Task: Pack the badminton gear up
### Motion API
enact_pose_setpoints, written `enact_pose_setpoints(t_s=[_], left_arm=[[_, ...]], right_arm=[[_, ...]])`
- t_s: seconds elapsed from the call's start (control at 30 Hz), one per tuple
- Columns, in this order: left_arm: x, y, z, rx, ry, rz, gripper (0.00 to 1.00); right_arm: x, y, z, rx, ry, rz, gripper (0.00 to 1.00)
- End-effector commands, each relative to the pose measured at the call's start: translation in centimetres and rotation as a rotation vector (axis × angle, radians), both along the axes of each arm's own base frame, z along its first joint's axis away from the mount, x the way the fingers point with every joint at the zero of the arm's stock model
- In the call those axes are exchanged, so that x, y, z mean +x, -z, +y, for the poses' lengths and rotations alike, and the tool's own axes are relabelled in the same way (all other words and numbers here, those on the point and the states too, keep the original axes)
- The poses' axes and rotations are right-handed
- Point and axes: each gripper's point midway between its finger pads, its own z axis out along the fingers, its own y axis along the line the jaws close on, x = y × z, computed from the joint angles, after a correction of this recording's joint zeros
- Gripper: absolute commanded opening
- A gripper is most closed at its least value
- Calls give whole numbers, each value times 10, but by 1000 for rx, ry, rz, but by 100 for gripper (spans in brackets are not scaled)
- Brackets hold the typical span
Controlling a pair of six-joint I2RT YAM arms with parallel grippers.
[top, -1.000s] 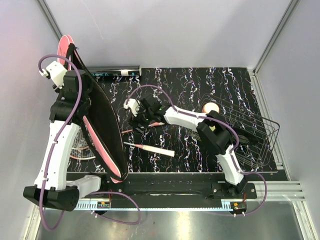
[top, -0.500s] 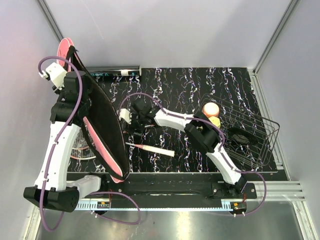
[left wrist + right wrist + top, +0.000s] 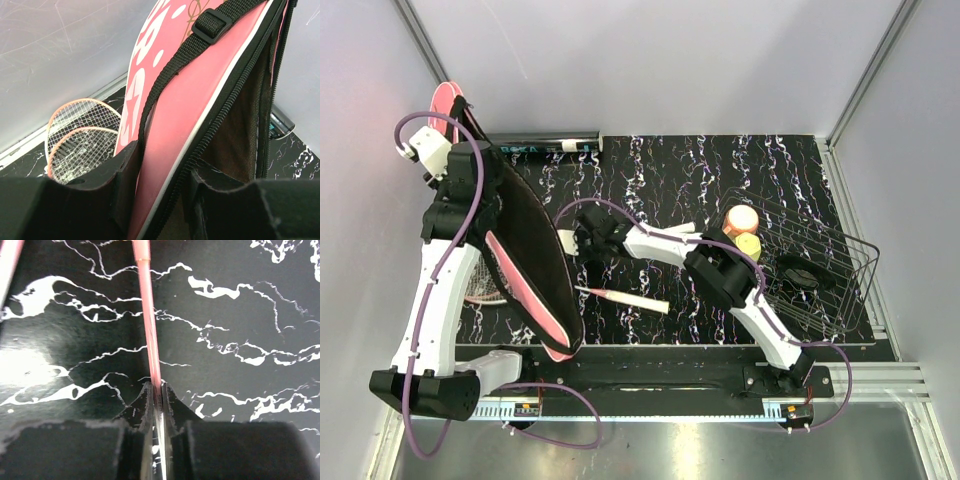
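My left gripper (image 3: 162, 175) is shut on the zipper edge of the pink racquet cover (image 3: 200, 90), which it holds up with its mouth open; in the top view the cover (image 3: 525, 265) slants along the table's left side. Two racquet heads (image 3: 82, 140) lie behind it. My right gripper (image 3: 588, 245) is down at the table beside the cover, shut on a thin pink racquet shaft (image 3: 147, 315). A second racquet (image 3: 620, 298) lies just nearer, its white handle pointing right. The long black tube (image 3: 545, 146) lies at the back left. No shuttlecocks show.
A black wire basket (image 3: 820, 285) stands at the right, with the yellow-green cup and its peach lid (image 3: 742, 217) at its left end. Grey walls close in the back and both sides. A metal rail runs along the near edge.
My right gripper has slid left toward the cover and closed on the racquet shaft. The left arm still holds the cover, barely moved.
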Motion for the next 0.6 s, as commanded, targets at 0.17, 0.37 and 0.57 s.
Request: enact_pose_setpoints(t_s=[0.17,0.37,0.57], left_arm=[[-3,-17,19,26,-113,-85,0],[-4,-15,22,34,-135,-81,0],[-7,-11,25,40,-163,-77,0]], right_arm=[[77,-38,-10,-88,-67,-380,0],[97,-107,-35,-158,-139,-612,0],[148,-184,-107,-244,78,-739,0]])
